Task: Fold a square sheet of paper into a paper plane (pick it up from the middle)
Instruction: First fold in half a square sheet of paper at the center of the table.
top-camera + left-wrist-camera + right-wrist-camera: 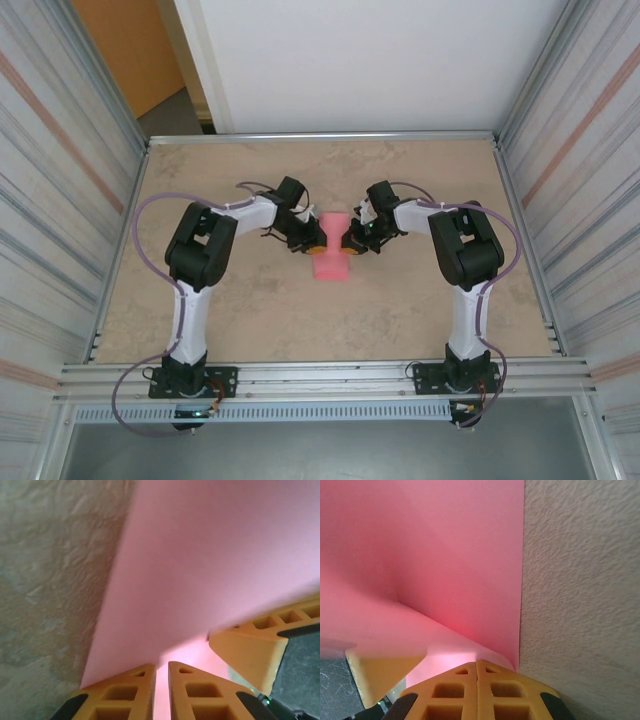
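Observation:
The square sheet of paper (333, 258) is pink-red and sits in the middle of the table, buckled upward between the two grippers. My left gripper (314, 243) is at its left side. In the left wrist view the orange fingers (130, 690) stand a narrow slit apart, and the sheet (210, 555) runs into that slit at the left gripper (162, 666). My right gripper (354, 240) holds the sheet's right side. Its tips (476, 662) are pressed together where the sheet (445, 555) curls up to them. No paper plane shape is visible.
The table (250, 310) is beige and mottled, with metal rails and corrugated walls along its sides. Each wrist view shows the other gripper's orange finger close by: the right one (250, 650) and the left one (380, 675). Bare tabletop (580, 580) lies right of the sheet.

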